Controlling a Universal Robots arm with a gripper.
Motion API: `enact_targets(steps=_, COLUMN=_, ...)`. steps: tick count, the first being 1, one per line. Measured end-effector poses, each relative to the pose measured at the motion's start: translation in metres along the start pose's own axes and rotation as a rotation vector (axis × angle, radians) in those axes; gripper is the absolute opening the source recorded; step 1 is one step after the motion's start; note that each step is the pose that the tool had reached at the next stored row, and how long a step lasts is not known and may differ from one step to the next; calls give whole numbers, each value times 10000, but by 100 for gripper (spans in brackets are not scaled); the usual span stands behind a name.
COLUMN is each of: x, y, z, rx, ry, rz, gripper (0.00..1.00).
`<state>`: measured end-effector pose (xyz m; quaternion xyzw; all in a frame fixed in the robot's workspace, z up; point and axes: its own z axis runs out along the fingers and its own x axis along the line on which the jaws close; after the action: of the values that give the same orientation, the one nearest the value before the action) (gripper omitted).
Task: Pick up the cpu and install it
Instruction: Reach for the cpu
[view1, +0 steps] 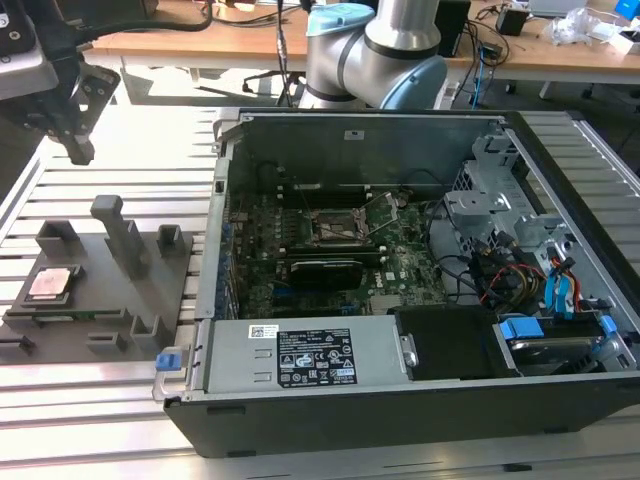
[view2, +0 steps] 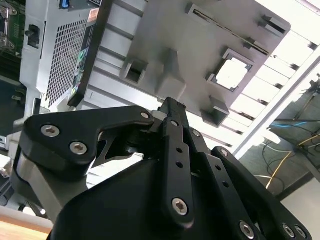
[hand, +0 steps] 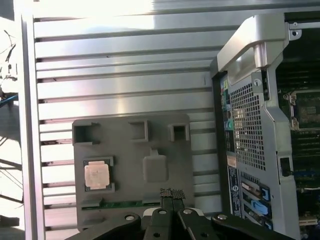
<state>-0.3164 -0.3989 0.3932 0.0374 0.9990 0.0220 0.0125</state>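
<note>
At the exterior view's upper left the gripper (view1: 80, 152) is cut off by the frame edge, so little more than its dark linkage and the finger ends can be made out. The robot arm (view1: 385, 45) is cropped at the top centre. In the second wrist view the gripper's (view2: 172, 104) black body and bolted links block much of the scene. There the cpu (view2: 232, 74) is washed out by glare into a blank bright square with no surface detail. In the first wrist view the far part of the slotted aluminium table (hand: 125, 55) is bleached by light. The metal-framed CPU socket (hand: 305, 107) inside the open computer case (hand: 250, 125) is in plain view in the exterior view.

The fingertips (hand: 166, 193) are pressed together with nothing between them, so the jaws are clenched on air.

In the first wrist view the cpu (hand: 97, 175) is a small flat square with a pale silvery-pink metal top and a thin darker rim. It lies flat in a square recess of the grey fixture plate (hand: 132, 165). In the exterior view the cpu (view1: 52, 283) sits at the middle left of the frame on that plate (view1: 110, 290). It is beside the case (view1: 400, 400), well apart from the socket (view1: 340, 228) on the motherboard. The gripper hangs above and behind it, not touching it.
</note>
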Motion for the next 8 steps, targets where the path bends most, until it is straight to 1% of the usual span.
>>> enact_targets(steps=3, x=88, y=-6, z=-2, rx=0, ry=0, rz=1, gripper=11)
enact_targets(steps=8, x=196, y=-14, z=-5, rx=0, ry=0, rz=0, gripper=11)
